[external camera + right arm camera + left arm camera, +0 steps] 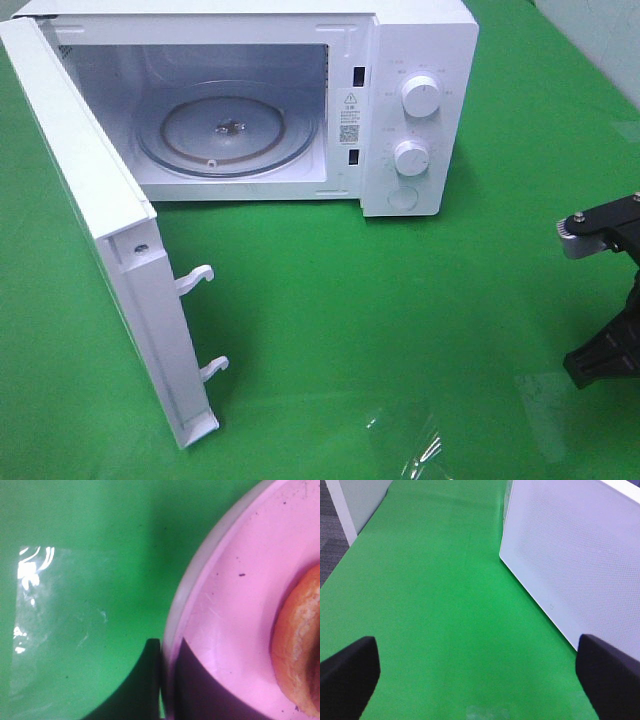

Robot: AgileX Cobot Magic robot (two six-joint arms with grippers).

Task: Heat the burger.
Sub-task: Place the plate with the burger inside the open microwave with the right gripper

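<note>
Burger [300, 655] sits on a pink plate [235, 605], out of the high view; looks soft and stacked, probably slides, so I'd carry it level by the stiff rim. Right gripper [167, 650] is clamped on that rim, left gripper [477, 675] gapes empty beside the microwave [430, 50]. Its warning sticker [349, 112] and dial marks are too small to read.

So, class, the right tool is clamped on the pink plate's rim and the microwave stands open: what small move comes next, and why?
Probably raise the pink plate slightly, kept level. The right tool is shut on its rim, the burger sits on it, the microwave door is open and the glass turntable is bare.
</note>
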